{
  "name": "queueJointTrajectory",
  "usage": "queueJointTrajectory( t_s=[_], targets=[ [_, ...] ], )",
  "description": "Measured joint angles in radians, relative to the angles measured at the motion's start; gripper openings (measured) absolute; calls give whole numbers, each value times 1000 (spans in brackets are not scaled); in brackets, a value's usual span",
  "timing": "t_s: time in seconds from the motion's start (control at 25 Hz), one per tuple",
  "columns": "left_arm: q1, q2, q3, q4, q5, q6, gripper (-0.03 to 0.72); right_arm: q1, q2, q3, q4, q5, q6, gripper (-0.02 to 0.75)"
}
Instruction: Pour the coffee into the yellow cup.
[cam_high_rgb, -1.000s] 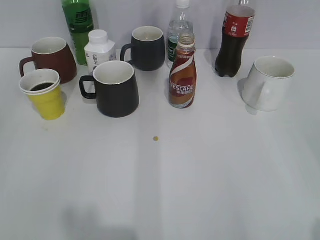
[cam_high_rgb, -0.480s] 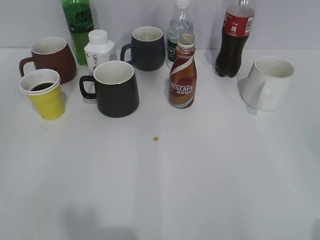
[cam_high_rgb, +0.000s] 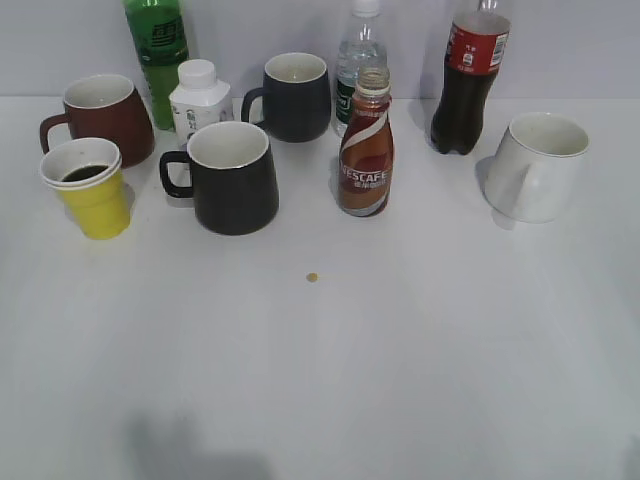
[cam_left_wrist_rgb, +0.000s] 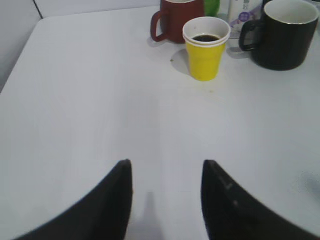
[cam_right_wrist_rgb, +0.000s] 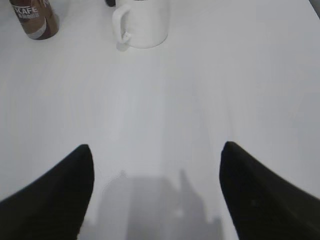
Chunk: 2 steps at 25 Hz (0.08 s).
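The yellow cup (cam_high_rgb: 90, 190) stands at the left of the table and holds dark coffee (cam_high_rgb: 82, 173); it also shows in the left wrist view (cam_left_wrist_rgb: 205, 47). The brown Nescafe bottle (cam_high_rgb: 366, 147) stands upright in the middle, uncapped, and its base shows in the right wrist view (cam_right_wrist_rgb: 35, 19). My left gripper (cam_left_wrist_rgb: 166, 167) is open and empty, well short of the cup. My right gripper (cam_right_wrist_rgb: 156, 152) is open and empty over bare table. Neither gripper shows in the exterior view.
A dark red mug (cam_high_rgb: 100, 115), a black mug (cam_high_rgb: 232, 178), a dark blue mug (cam_high_rgb: 295, 95), a white mug (cam_high_rgb: 538, 165), a green bottle (cam_high_rgb: 157, 50), a white bottle (cam_high_rgb: 198, 98), a clear bottle (cam_high_rgb: 358, 55) and a cola bottle (cam_high_rgb: 468, 80) stand around. A small yellow speck (cam_high_rgb: 312, 277) lies mid-table.
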Motion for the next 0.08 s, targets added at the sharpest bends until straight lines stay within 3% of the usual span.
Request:
queueJointTrajectory(
  t_s=[0.08],
  targets=[
    [5,0,0,0,0,0,341,0,0,0,0,0,0,587]
  ],
)
